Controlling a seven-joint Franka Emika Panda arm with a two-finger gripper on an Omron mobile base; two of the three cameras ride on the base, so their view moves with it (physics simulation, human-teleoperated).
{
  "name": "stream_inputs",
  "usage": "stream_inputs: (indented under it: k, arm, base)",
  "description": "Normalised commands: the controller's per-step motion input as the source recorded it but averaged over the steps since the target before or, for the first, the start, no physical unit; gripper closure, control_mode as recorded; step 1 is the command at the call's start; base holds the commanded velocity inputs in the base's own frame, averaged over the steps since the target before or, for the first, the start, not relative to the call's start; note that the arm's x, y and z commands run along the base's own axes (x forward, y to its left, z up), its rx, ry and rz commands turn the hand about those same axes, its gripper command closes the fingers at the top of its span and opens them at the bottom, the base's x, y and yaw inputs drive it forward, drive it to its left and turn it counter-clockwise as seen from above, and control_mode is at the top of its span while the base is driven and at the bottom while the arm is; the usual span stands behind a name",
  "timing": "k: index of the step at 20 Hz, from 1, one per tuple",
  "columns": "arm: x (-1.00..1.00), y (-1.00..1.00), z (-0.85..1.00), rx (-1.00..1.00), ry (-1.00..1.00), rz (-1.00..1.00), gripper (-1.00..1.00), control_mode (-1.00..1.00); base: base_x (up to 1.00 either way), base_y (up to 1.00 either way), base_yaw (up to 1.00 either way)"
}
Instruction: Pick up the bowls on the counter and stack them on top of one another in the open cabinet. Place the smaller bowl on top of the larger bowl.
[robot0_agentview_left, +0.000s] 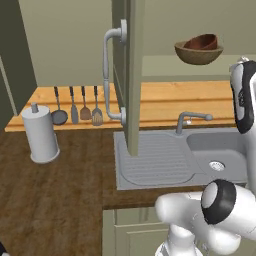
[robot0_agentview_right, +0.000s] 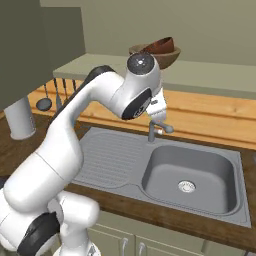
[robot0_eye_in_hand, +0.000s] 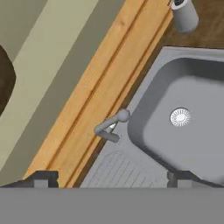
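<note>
Olive-green cabinet (robot0_agentview_left: 131, 75) above grey sink (robot0_agentview_right: 192, 175), door open. On its shelf: 2 bowls stacked, smaller bowl (robot0_agentview_left: 204, 42) nested in larger bowl (robot0_agentview_left: 198, 55). Gripper (robot0_eye_in_hand: 111, 177) spread wide over the sink's tap (robot0_eye_in_hand: 110, 127), holding nothing. Stacking apparently complete; next, probably pulling the arm clear.

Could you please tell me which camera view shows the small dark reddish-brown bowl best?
The left base view: the small dark reddish-brown bowl sits unobstructed inside the wide tan wooden bowl. In the right base view the arm partly hides it. In the hand view I cannot tell it apart.
</note>
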Motion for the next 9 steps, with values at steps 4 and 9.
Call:
stream_inputs:
  k: [4,9]
  arm:
    - [-1.0,0.0,-1.0,-0.18,0.28,0.01,-1.0,-1.0]
    - [-0.82,0.17,-0.7,-0.21,-0.13,0.15,-1.0,-1.0]
  base:
    - [0.0,0.0,0.0]
    - [0.0,0.0,0.0]
